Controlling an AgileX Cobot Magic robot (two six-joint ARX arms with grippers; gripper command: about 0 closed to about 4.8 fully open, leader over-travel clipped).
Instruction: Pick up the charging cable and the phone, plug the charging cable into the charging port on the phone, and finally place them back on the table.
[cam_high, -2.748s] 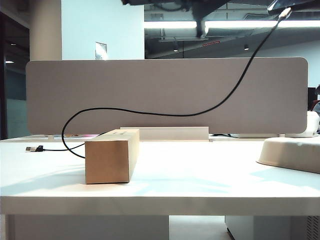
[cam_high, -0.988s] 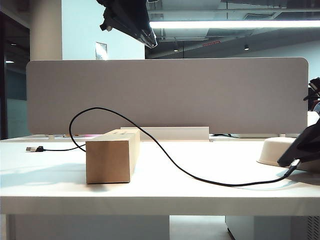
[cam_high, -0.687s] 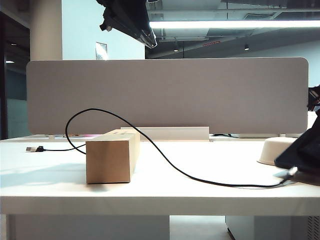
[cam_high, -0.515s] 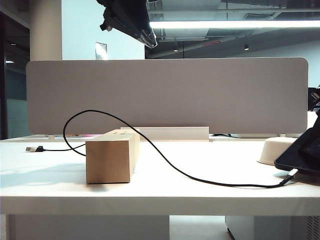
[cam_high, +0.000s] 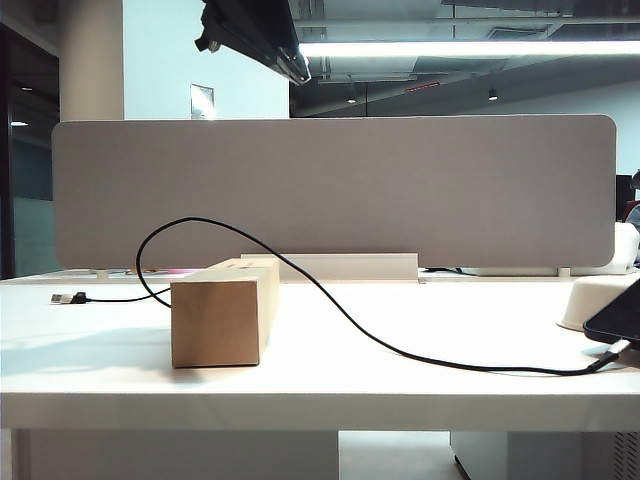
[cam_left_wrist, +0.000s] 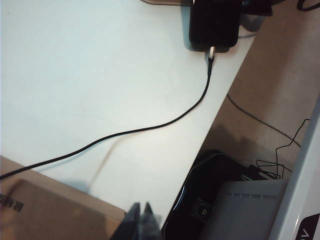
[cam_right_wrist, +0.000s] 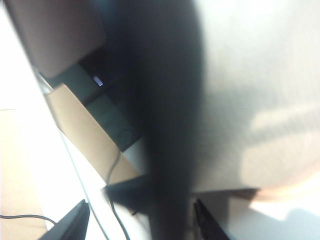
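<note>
Both tools are clear of the load: the left tool (cam_left_wrist: 140, 220) is clenched on nothing, raised above the box (cam_high: 224, 312), and the right tool (cam_right_wrist: 141, 220) is released, its fingers spread, out of the exterior view. At the counter's (cam_high: 320, 385) right edge the phone (cam_left_wrist: 213, 24) is seen with the cable (cam_left_wrist: 150, 127) plugged into it. Insertion and set-down are judged done; only withdrawal seems to be left.
</note>
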